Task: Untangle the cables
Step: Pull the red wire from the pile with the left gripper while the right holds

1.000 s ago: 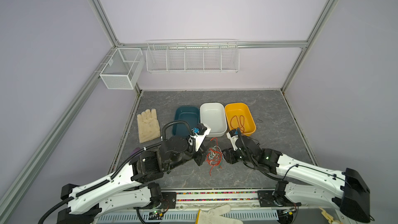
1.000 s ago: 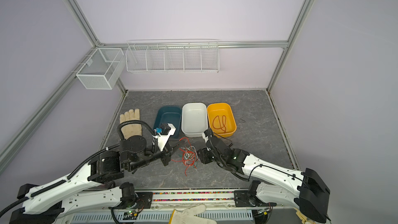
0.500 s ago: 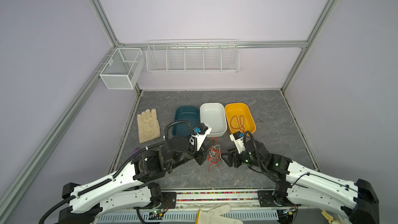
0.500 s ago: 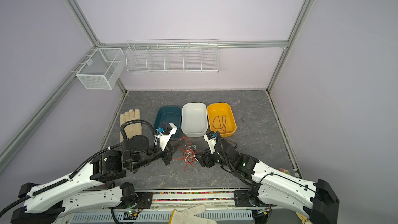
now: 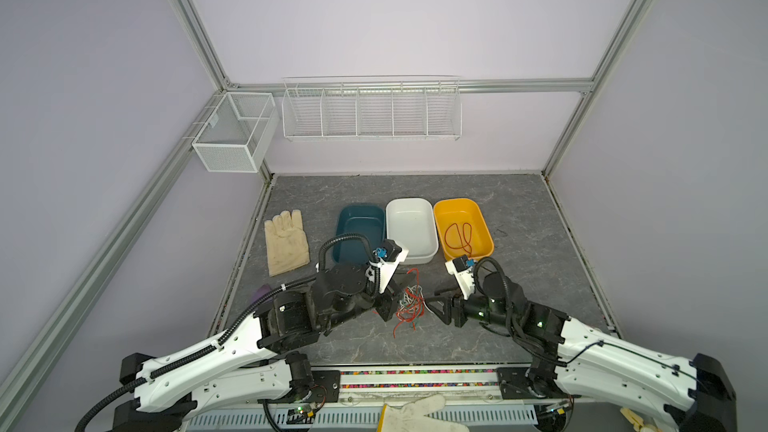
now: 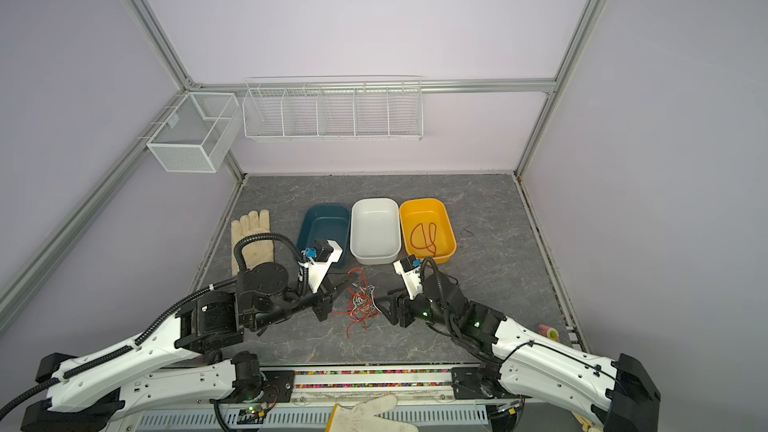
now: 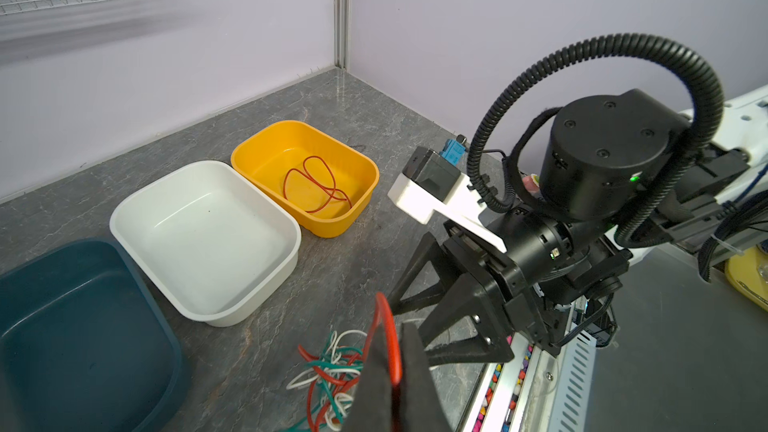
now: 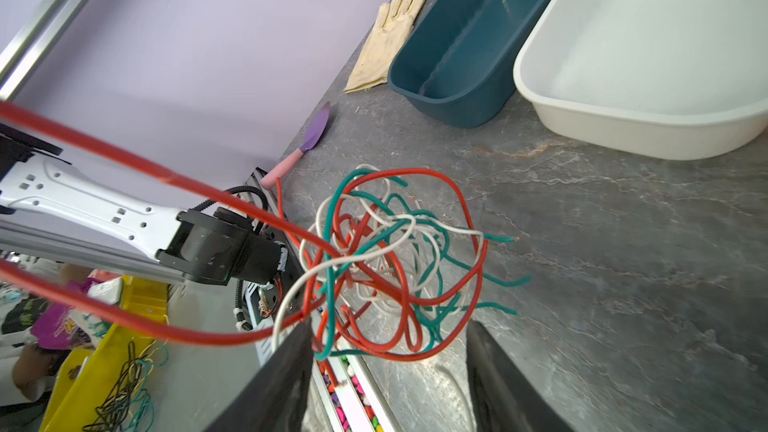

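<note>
The left gripper (image 7: 395,371) pinches one red cable (image 7: 388,326) tight. The knot of cables (image 5: 409,305) hangs above the table (image 5: 523,243) between both grippers. The right gripper (image 8: 390,330) has its fingers spread apart and holds nothing, right by the knot. I think it must pinch the knot next so the red cable pulls free.

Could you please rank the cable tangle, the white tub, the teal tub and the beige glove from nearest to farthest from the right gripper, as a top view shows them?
From the right gripper:
1. cable tangle, just in front of its jaws.
2. white tub, beyond it, mid-row.
3. teal tub, left end of row.
4. beige glove, far left edge.
</note>
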Controlling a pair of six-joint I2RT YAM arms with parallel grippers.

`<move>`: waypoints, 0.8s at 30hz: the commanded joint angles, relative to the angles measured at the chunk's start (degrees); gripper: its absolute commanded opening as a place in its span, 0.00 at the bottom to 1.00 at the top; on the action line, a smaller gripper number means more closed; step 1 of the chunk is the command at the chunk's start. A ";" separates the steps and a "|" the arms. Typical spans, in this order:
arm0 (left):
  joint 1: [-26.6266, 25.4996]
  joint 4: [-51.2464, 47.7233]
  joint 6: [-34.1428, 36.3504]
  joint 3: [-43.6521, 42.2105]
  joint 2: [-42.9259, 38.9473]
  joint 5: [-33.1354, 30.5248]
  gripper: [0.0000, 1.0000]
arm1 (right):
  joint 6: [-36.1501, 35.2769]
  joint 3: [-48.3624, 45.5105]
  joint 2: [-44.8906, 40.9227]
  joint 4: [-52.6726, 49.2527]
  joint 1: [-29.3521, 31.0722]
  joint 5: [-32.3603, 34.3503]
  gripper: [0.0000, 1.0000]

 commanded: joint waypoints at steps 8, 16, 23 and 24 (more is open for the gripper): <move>-0.01 2.88 -2.47 -1.80 -2.33 1.88 0.00 | 0.86 0.03 4.70 5.48 0.77 -1.85 0.49; 0.03 3.19 -2.89 -2.39 -2.57 1.96 0.00 | 1.30 -0.38 5.33 8.61 1.94 -3.35 0.47; 0.03 4.06 -3.01 -2.43 -2.27 2.13 0.00 | 1.21 -0.21 8.04 10.15 2.88 -2.89 0.44; -0.03 4.13 -3.08 -2.33 -2.42 2.22 0.00 | 1.21 -0.06 8.69 10.35 2.90 -2.92 0.43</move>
